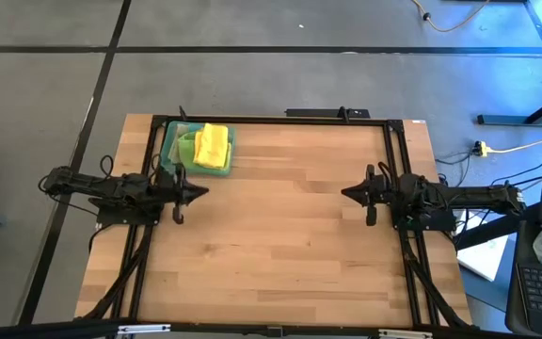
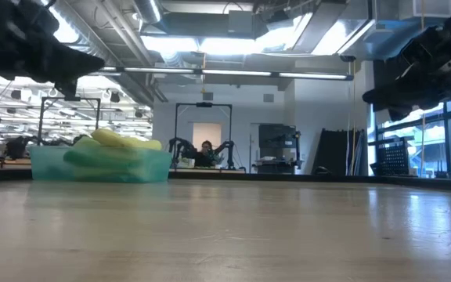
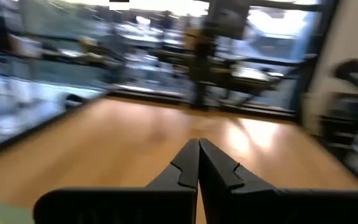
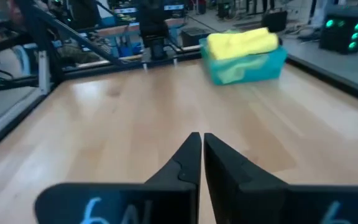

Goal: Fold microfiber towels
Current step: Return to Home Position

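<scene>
Microfiber towels [image 1: 212, 146] sit stacked in the teal tray [image 1: 168, 153] at the high view's upper left, just above the left claw [image 1: 203, 192], far from the right claw [image 1: 345, 193]; both claws pressed together, empty.

We see a table [image 1: 290, 235] of pale wooden planks, smooth with a soft satin sheen; in the low view it mirrors the ceiling lights. Its frame [image 1: 271, 120] looks like black matt metal. The tray [image 2: 45, 166] is translucent teal plastic with smooth walls. In it the yellow towel [image 4: 241, 42] is soft, matt cloth, and the green towel [image 1: 185, 148] beneath looks equally dull and limp. The left gripper [image 3: 198, 144] and right gripper [image 4: 200, 138] show dark fingers, matt, smooth and plastic-looking.
</scene>
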Motion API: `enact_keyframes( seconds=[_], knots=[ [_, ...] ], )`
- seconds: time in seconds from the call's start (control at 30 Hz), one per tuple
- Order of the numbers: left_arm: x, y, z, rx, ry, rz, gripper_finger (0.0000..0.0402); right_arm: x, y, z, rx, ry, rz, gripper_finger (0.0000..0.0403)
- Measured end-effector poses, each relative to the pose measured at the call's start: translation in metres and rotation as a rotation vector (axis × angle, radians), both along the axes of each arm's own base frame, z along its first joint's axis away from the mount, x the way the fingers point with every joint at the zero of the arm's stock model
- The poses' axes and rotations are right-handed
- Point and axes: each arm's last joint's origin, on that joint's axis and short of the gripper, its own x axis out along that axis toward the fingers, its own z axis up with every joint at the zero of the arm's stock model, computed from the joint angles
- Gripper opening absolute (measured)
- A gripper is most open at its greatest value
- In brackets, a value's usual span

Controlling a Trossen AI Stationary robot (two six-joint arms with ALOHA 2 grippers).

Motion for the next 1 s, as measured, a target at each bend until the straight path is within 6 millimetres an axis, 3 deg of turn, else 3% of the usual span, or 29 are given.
enact_keyframes(
  seconds=[0.13, 1.0],
  knots=[
    [0.0003, -0.0033, -0.0013, -0.035, 0.010, -0.115, 0.0000, 0.0000, -0.0001, 0.0001, -0.007, 0.000, -0.002, 0.0023],
    [0.0003, -0.0025, -0.0001, -0.040, -0.003, -0.088, 0.0000, -0.0001, -0.0001, -0.0004, -0.011, 0.007, -0.003, 0.0023]
  ],
)
